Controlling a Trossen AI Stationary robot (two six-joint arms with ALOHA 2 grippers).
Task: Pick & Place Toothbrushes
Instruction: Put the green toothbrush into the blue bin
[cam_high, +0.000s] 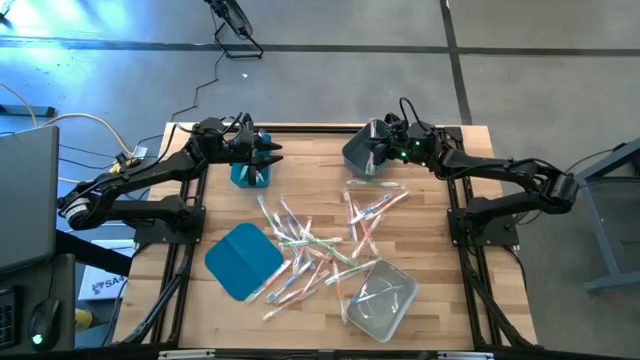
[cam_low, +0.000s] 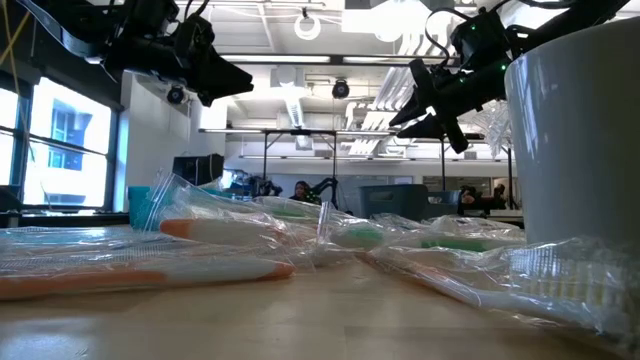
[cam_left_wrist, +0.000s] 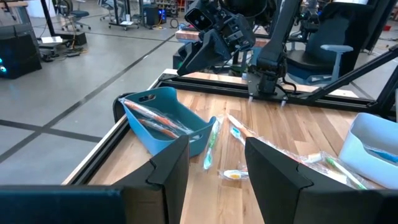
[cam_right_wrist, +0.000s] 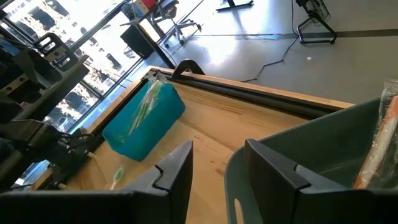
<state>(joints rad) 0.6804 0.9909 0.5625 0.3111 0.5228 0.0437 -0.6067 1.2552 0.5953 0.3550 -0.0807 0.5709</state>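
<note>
A: On the table's middle, where were the toothbrushes (cam_high: 320, 245)?
B: Scattered between the teal lid (cam_high: 240, 260) and clear bin (cam_high: 380, 300); left gripper (cam_high: 268, 152) hung spread over the teal bin (cam_high: 250, 176); right gripper (cam_high: 383, 152) spread above the grey bin (cam_high: 358, 152), both empty

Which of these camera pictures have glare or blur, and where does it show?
High view: blue glare washes the upper left corner, while the toothbrushes on the table look evenly lit. Low view: the nearest wrapped toothbrushes and the white bin are blurred, and the arms overhead are dark silhouettes against ceiling lights. Right wrist view: bright windows blow out behind the teal bin.
</note>
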